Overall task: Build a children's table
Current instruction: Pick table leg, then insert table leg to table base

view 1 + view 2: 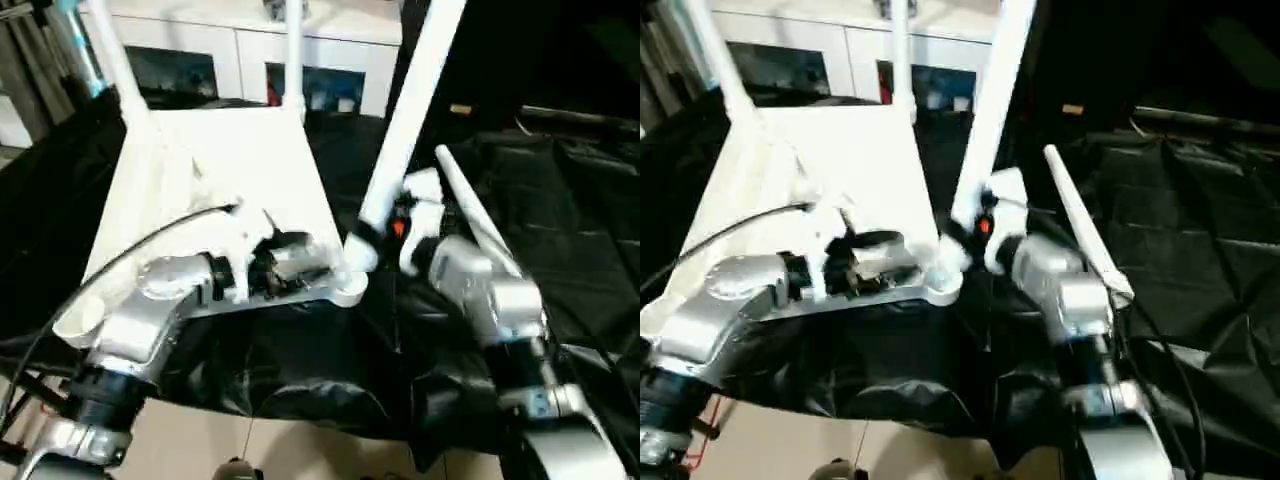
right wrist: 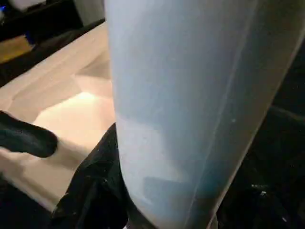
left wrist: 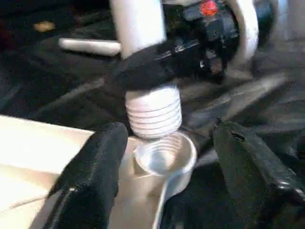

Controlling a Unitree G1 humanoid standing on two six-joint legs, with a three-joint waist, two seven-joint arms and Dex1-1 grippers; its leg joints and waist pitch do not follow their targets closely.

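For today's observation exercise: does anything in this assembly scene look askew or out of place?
Yes. The long white tubular leg held by the right gripper leans instead of standing straight, its ribbed threaded end just above the rounded corner socket of the white plastic tabletop, not yet in. Another white leg lies loose on the black cloth.
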